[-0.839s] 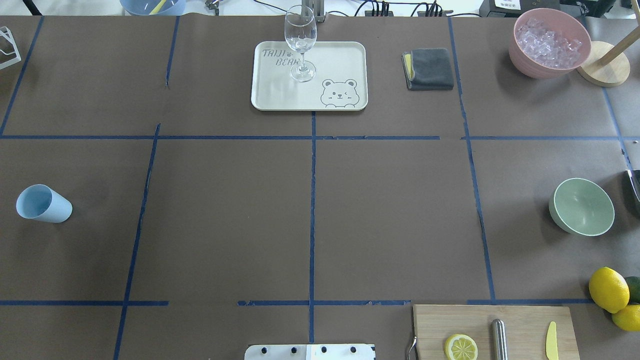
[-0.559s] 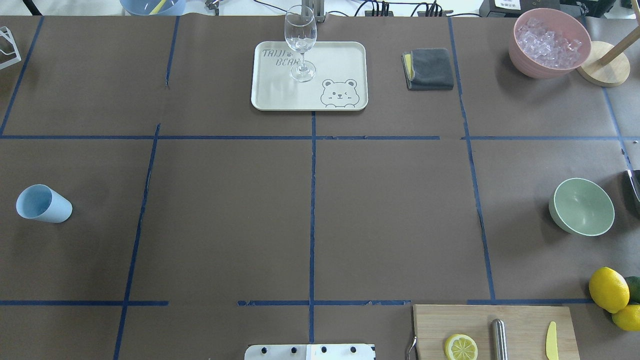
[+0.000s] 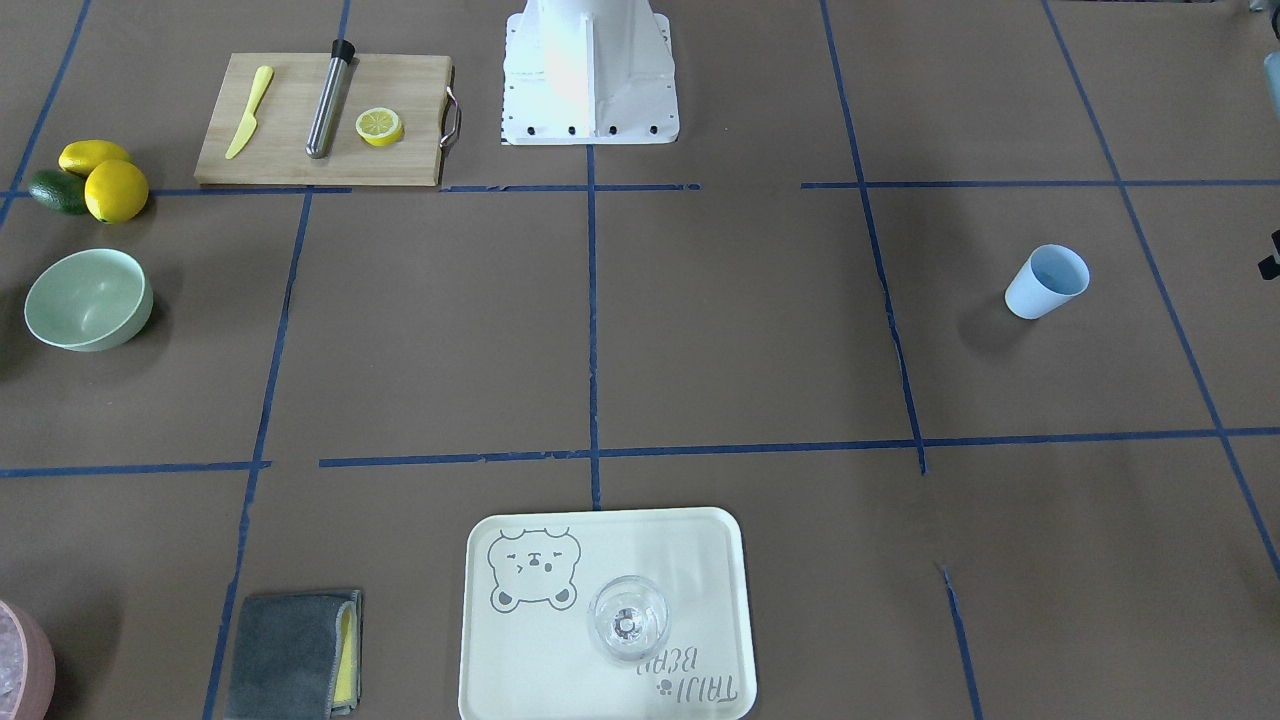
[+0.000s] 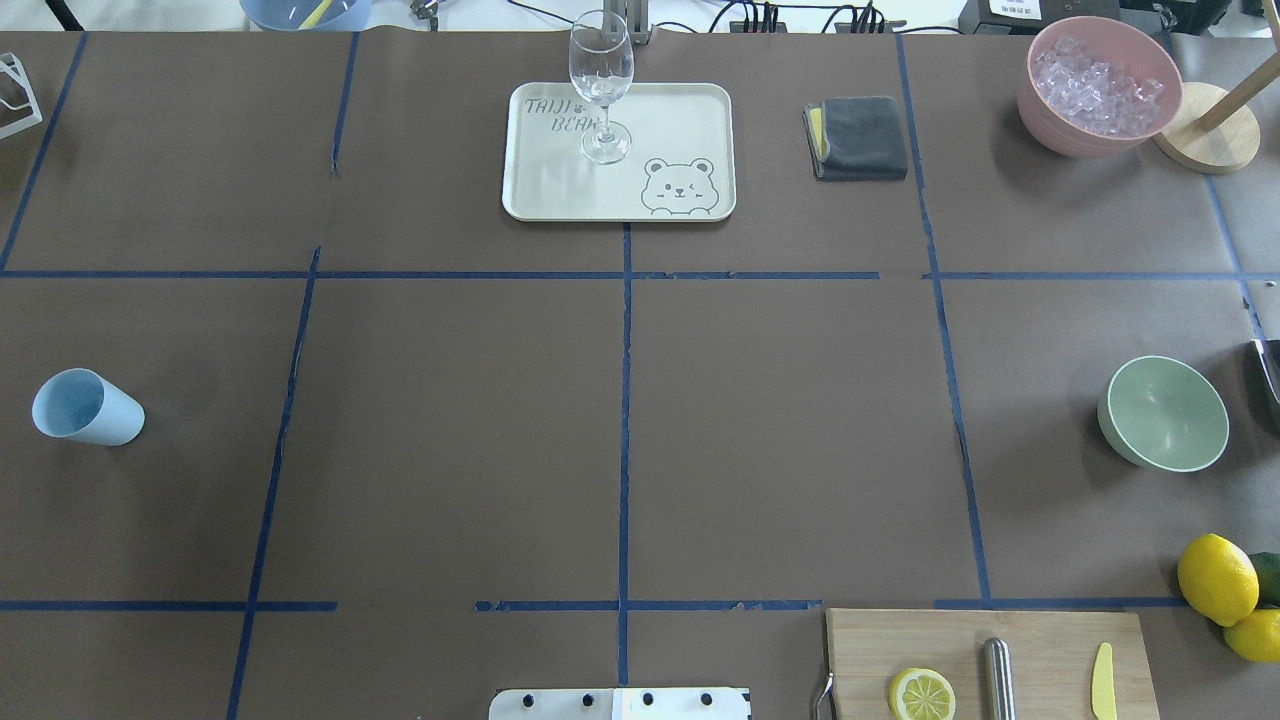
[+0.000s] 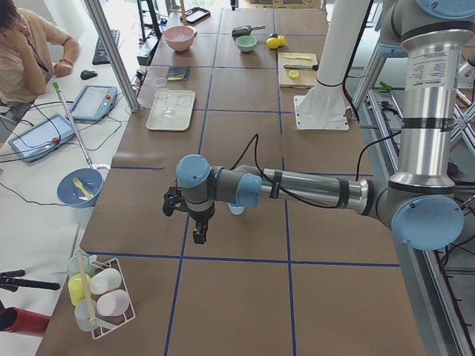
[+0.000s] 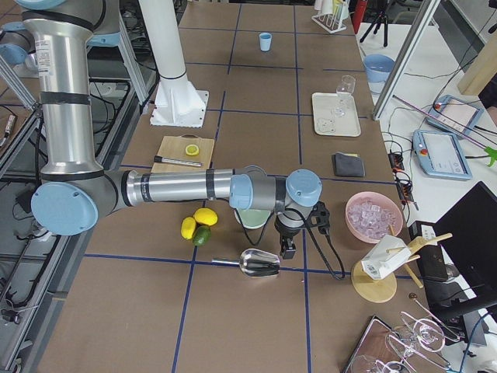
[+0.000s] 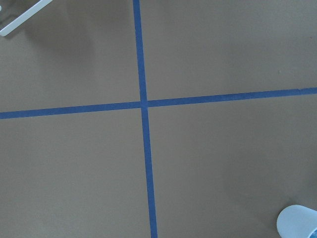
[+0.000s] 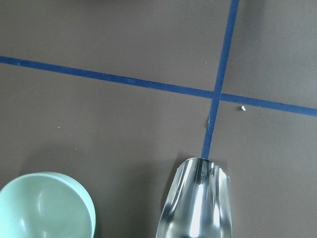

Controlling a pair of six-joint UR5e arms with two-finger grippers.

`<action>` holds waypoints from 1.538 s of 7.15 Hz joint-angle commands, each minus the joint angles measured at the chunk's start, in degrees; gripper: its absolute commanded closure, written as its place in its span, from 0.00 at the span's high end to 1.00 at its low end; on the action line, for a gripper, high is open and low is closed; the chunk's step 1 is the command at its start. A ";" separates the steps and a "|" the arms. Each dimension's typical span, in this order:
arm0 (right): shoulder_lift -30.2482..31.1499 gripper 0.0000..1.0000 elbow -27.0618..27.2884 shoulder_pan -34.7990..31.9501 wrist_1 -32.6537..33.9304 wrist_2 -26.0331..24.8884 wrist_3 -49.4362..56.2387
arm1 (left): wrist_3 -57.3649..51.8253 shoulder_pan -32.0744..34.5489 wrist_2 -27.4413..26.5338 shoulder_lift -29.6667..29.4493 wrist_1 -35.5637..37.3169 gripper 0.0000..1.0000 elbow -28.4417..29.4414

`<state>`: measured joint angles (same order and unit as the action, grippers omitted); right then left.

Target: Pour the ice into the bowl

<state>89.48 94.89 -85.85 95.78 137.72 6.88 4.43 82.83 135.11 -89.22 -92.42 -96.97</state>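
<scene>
The mint-green bowl (image 4: 1165, 412) stands empty at the table's right end; it also shows in the front view (image 3: 88, 298) and the right wrist view (image 8: 44, 208). Ice cubes (image 4: 1098, 85) fill the pink bowl (image 4: 1040, 110) at the far right. A light blue cup (image 4: 88, 407) stands at the left end, its inside unclear. My left gripper (image 5: 197, 236) hangs beside the cup. My right gripper (image 6: 288, 250) hangs just past the mint bowl, over a metal scoop (image 8: 195, 203). Both grippers are open.
A wine glass (image 4: 601, 85) stands on a cream tray (image 4: 690, 120) at the far middle. A grey cloth (image 4: 860, 137) lies to its right. A cutting board (image 4: 1040, 640) with a lemon half, muddler and knife lies near right, beside lemons (image 4: 1217, 578).
</scene>
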 commanded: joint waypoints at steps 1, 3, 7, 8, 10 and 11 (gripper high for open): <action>2.80 1.00 1.53 0.16 -1.65 6.02 -2.03 | 0.31 -2.23 0.58 0.01 -0.31 1.00 -0.32; 8.83 1.00 3.89 2.34 -15.35 8.01 -8.34 | -0.03 -2.50 0.68 0.19 -1.88 1.00 -0.59; 16.07 1.00 3.99 20.26 -43.03 -6.57 -44.73 | -0.12 -2.50 0.68 0.37 -4.26 1.00 -0.50; 16.08 0.99 3.90 21.67 -43.40 -6.59 -48.24 | -0.03 -2.41 2.16 0.80 -4.26 1.00 -0.59; 15.73 0.99 3.20 24.57 -43.58 -7.29 -48.63 | -0.03 -2.41 4.54 1.68 -4.96 1.00 -0.59; 15.55 0.99 1.89 26.42 -43.75 -7.73 -48.63 | -0.03 -2.41 4.54 1.68 -4.97 1.00 -0.59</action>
<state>105.22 97.98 -61.63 52.24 130.51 -41.42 4.39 80.41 139.32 -87.72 -97.15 -97.56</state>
